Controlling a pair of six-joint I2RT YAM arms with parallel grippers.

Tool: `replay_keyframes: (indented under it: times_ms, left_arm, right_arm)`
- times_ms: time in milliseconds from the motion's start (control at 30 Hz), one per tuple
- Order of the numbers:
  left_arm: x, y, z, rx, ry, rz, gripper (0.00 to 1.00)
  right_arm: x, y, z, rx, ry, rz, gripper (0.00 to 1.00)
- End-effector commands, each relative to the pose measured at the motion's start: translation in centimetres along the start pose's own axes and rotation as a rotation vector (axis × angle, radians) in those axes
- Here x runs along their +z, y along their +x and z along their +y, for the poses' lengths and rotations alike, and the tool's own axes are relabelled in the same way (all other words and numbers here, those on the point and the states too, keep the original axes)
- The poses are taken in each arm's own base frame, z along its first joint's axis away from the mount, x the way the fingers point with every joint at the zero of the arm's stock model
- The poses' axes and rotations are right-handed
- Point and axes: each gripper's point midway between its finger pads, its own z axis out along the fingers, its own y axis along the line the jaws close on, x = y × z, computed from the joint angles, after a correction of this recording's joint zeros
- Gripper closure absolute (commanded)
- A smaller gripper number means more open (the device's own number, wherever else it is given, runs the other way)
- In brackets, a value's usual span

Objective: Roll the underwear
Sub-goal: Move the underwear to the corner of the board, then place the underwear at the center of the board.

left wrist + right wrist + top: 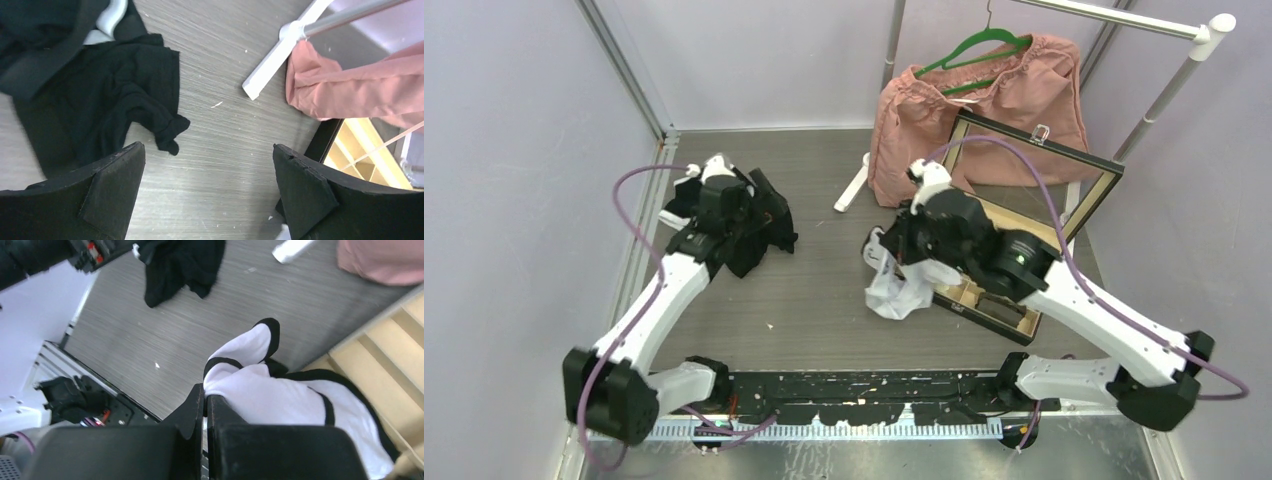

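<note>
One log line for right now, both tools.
left tool open beside black briefs | right tool shut on white briefs | nothing rolled yet

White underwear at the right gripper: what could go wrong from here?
The right gripper is shut on only an edge of the white underwear, so it may slip free. The cloth overlaps the open wooden case and could snag there. The left gripper hangs open over the table beside the black underwear; closing there would likely miss.

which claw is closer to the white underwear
Right. The right claw is shut on the white underwear beside the wooden box; the left claw hangs open by the black underwear, well apart from it.
</note>
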Motion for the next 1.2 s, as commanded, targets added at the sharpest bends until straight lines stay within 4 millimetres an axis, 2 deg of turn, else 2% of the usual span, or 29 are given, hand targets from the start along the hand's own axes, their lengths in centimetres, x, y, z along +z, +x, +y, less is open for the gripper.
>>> replay_keyframes:
  times_ms: [0, 100, 200, 300, 467, 600, 700, 767, 867, 1000, 1067, 1167]
  left_arm:
    - [-5.3, -2.2, 2.6, -0.025, -0.130, -0.082, 0.00]
    - [-8.2, -3.9, 3.2, -0.025, -0.161, -0.140, 0.00]
    - [-9.9, -4.4, 3.5, -0.020, -0.174, -0.155, 0.00]
    - [-10.7, -4.0, 3.9, -0.017, -0.181, -0.141, 0.00]
    - [-10.2, -1.8, 4.6, -0.006, -0.190, -0.071, 0.00]
    - [-9.4, 0.3, 4.5, -0.003, -0.146, -0.002, 0.00]
    - [-8.7, 2.4, 4.2, 0.001, -0.098, 0.065, 0.01]
    - [-8.4, 3.4, 4.0, 0.010, -0.073, 0.098, 0.02]
    - [-8.2, 4.6, 3.3, 0.025, -0.007, 0.138, 0.02]
    - [-8.2, 6.3, 1.5, 0.022, 0.122, 0.199, 0.03]
    - [-8.3, 6.6, 1.9, 0.019, 0.111, 0.203, 0.04]
    - [-8.8, 6.0, 2.8, 0.015, 0.058, 0.171, 0.04]
  right_arm:
    - [-0.6, -7.0, 5.8, -0.023, -0.187, -0.144, 0.99]
    - [-0.3, -8.3, 6.8, -0.025, -0.206, -0.164, 0.99]
    - [0.4, -7.1, 7.0, -0.014, -0.224, -0.131, 0.99]
    - [1.1, -4.5, 6.5, 0.011, -0.236, -0.070, 0.99]
    - [2.4, 2.3, 4.5, 0.036, -0.226, 0.086, 0.97]
    - [2.9, 5.8, 2.7, 0.003, -0.164, 0.209, 0.89]
    - [4.1, 8.3, 1.5, -0.005, -0.113, 0.291, 0.89]
    - [4.8, 9.3, 1.2, 0.009, -0.103, 0.305, 0.89]
    - [5.4, 9.6, 1.2, 0.016, -0.098, 0.312, 0.90]
    - [5.6, 9.0, 1.6, 0.011, -0.109, 0.296, 0.94]
    - [5.5, 8.3, 2.5, 0.004, -0.143, 0.293, 0.95]
    - [5.3, 6.5, 4.6, -0.014, -0.218, 0.281, 0.96]
